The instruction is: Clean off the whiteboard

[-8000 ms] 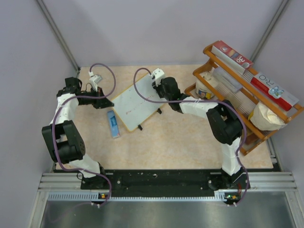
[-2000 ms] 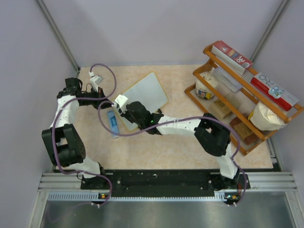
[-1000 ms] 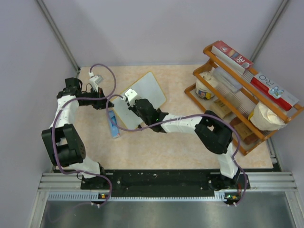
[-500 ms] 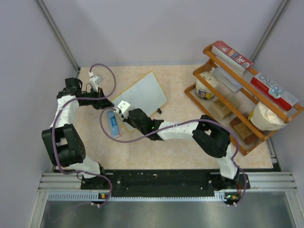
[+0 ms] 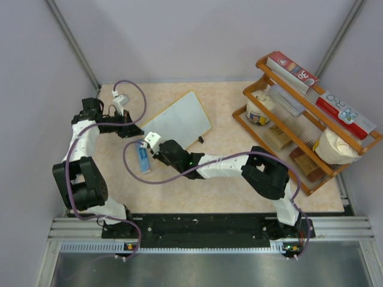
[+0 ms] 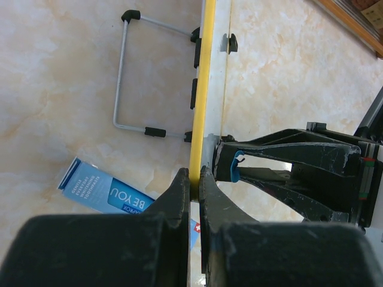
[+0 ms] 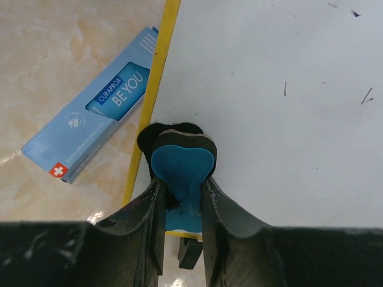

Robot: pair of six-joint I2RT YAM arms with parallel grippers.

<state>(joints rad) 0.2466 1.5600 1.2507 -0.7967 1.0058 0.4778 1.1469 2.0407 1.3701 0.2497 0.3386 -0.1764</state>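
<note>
The whiteboard (image 5: 179, 121) lies tilted at the middle left of the table, with a thin yellow frame. My left gripper (image 5: 133, 130) is shut on the frame's edge (image 6: 194, 174) at the board's left corner. My right gripper (image 5: 155, 147) is shut on the blue-black eraser (image 7: 182, 160) and presses it on the white surface (image 7: 275, 101) at the board's near-left corner, beside the yellow frame (image 7: 157, 89). A few faint short marks (image 7: 285, 88) remain on the surface. The eraser also shows in the left wrist view (image 6: 237, 167).
A narrow blue box (image 5: 142, 157) lies on the table just left of the board's near corner (image 7: 99, 128). The board's wire stand (image 6: 128, 72) shows behind it. A wooden rack (image 5: 299, 113) with boxes, a tub and a bag stands at the right. Grey walls enclose the table.
My right gripper has swept the eraser from the board's far right edge across it, back and forth, and now sits at its near-left corner. The board has shifted a little. My left gripper has kept its hold.
</note>
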